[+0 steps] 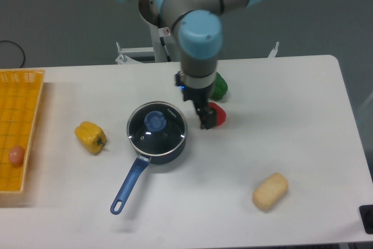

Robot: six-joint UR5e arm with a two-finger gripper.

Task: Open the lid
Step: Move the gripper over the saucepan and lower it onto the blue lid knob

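Lid (157, 125) position: we see the round glass disc seated flat on the dark blue saucepan (169, 151), left of the table's centre, with its thin metal rim matching the pan's edge all round. We note the blue knob (154, 121) at the middle of the glass, with nothing touching it. The saucepan's long blue handle (129, 185) runs down and to the left toward the near edge of the white table (303, 144).

We locate the gripper (205, 122) just beside the lid's right edge, hanging from the arm (200, 33) with its wrist pointing down. It is apart from the lid and is not over the knob. We cannot tell how far its fingers are spread, since they appear as 1 dark shape from this camera, and we see nothing held between them.

We see 1 red pepper (218, 116) directly behind the gripper, partly hidden by it, and 1 green pepper (220, 87) behind the wrist, mostly hidden. We see 1 yellow pepper (90, 137) lying well to the left of the saucepan. We see 1 pale bread-like piece (270, 191) lying near the front right of the table. We see 1 yellow basket (23, 115) at the far left edge, with 1 small pinkish item (16, 155) inside it.
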